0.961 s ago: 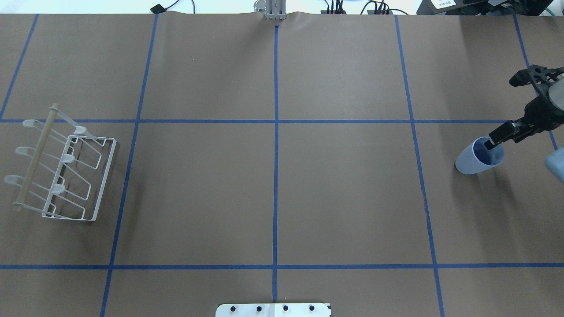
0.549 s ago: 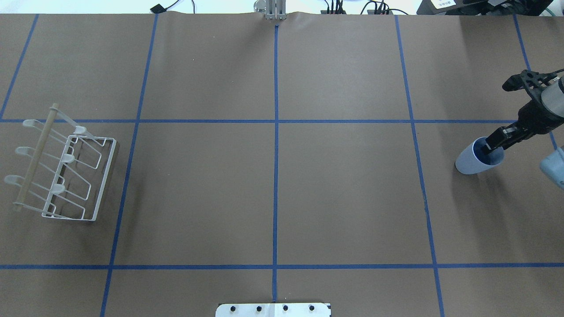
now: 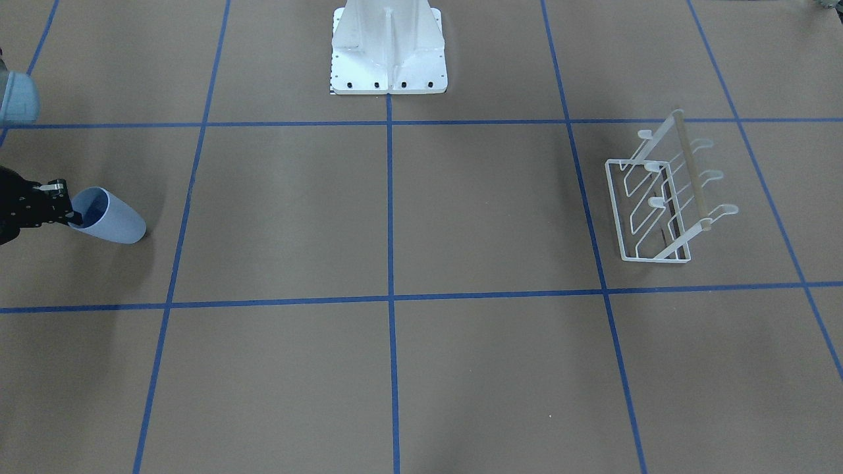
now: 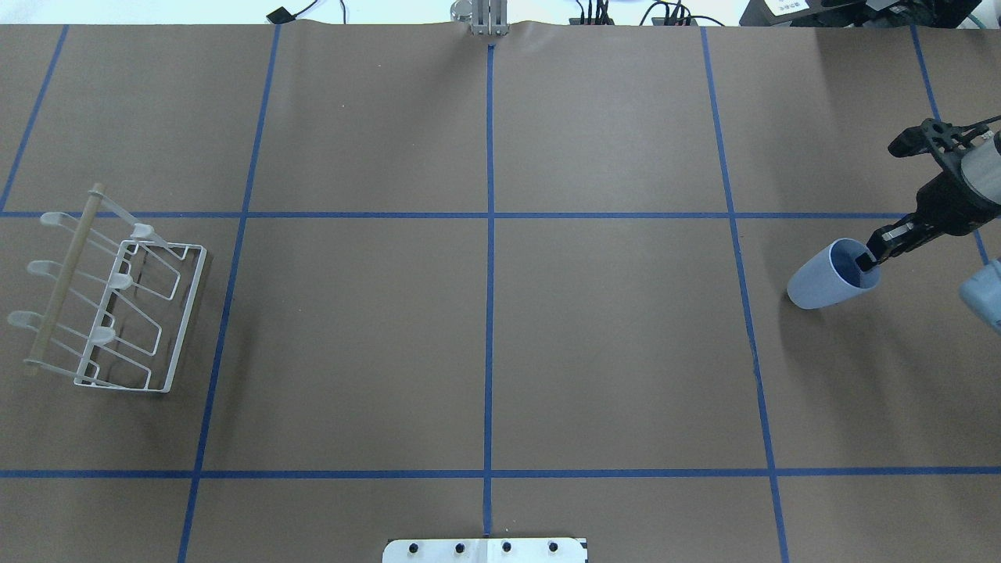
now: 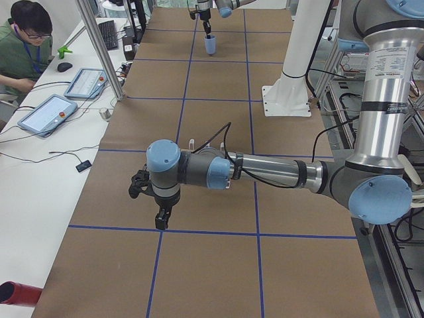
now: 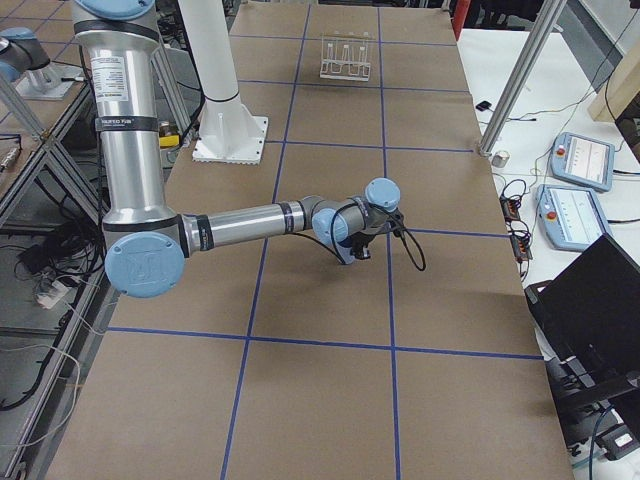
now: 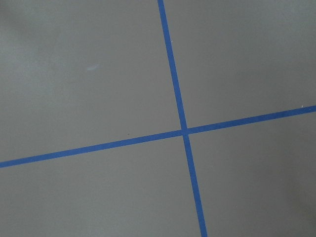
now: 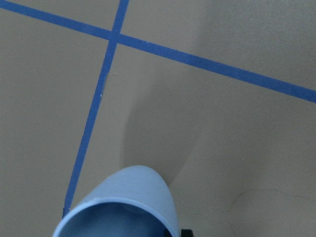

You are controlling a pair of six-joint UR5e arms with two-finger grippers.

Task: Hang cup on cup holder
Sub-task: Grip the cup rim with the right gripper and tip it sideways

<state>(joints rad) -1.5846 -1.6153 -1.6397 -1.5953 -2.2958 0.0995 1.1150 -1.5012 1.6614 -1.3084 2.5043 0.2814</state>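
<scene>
Leaning base-leftward, the cup (image 4: 813,286) seems rim-pinched by the right gripper (image 4: 865,262).

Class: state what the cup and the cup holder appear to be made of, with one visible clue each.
The cup: likely plastic, matte pale blue, uniform colour, smooth thin wall. The cup holder: thin white-coated wire, probably metal, with a pale top bar that looks wooden.

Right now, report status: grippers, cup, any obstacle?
Right gripper shut on cup rim. Left gripper: empty; open or shut, cannot tell. Cup tilted, far from holder. No obstacle seen between.
</scene>
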